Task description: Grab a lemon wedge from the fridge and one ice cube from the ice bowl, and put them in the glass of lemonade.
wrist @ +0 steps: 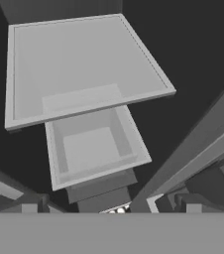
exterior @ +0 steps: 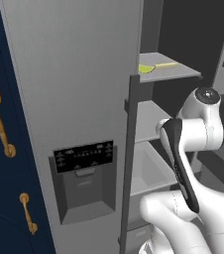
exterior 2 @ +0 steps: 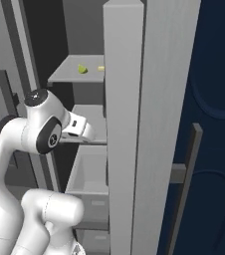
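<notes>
The fridge [exterior: 74,74] stands with its dispenser door closed and its right side open. The pale yellow-green lemon wedge [exterior: 145,69] lies on the top shelf [exterior: 176,72], also seen as the lemon wedge [exterior 2: 82,69] from the right. My arm reaches into the opening one shelf lower. The gripper's white hand [exterior 2: 78,127] points toward the grey door panel [exterior 2: 134,124] and hides its own fingers. In the hand view I look down on a flat shelf [wrist: 84,59] and an open bin [wrist: 91,149]. The ice cube, ice bowl and glass of lemonade are out of view.
A small yellow bit [exterior 2: 101,68] lies beside the wedge on the top shelf. Navy cabinets with brass handles [exterior: 0,124] flank the fridge on the left. A dark vertical door handle [exterior: 130,149] stands close to my arm. Lower shelves and a bin [exterior: 151,168] sit below.
</notes>
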